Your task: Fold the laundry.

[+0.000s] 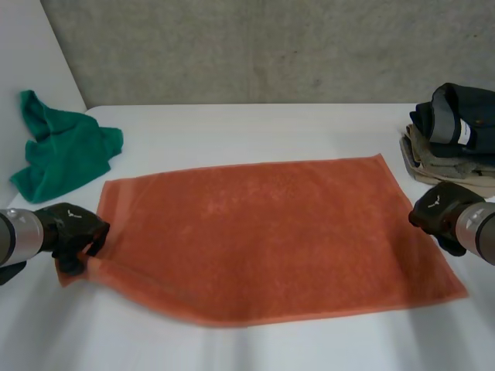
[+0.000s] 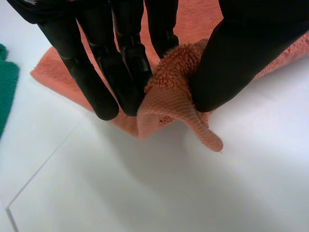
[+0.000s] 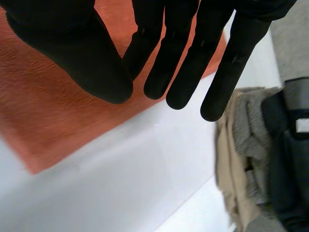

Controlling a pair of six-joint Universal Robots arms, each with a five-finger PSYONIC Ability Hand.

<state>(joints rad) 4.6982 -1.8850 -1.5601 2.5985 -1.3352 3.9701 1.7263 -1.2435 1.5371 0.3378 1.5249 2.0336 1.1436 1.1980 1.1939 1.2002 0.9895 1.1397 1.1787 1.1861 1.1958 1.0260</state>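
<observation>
Your white table (image 1: 255,127) has the orange towel (image 1: 271,232) lying flat across the middle. A green cloth (image 1: 66,151) sits upper left, a clothes pile (image 1: 456,131) upper right, both off the towel. The left hand (image 1: 73,228) is at the towel's lower left corner; its wrist view shows you the corner pinched between fingers and thumb. The right hand (image 1: 441,212) is by the right edge; its wrist view shows straight, loose fingers.
</observation>
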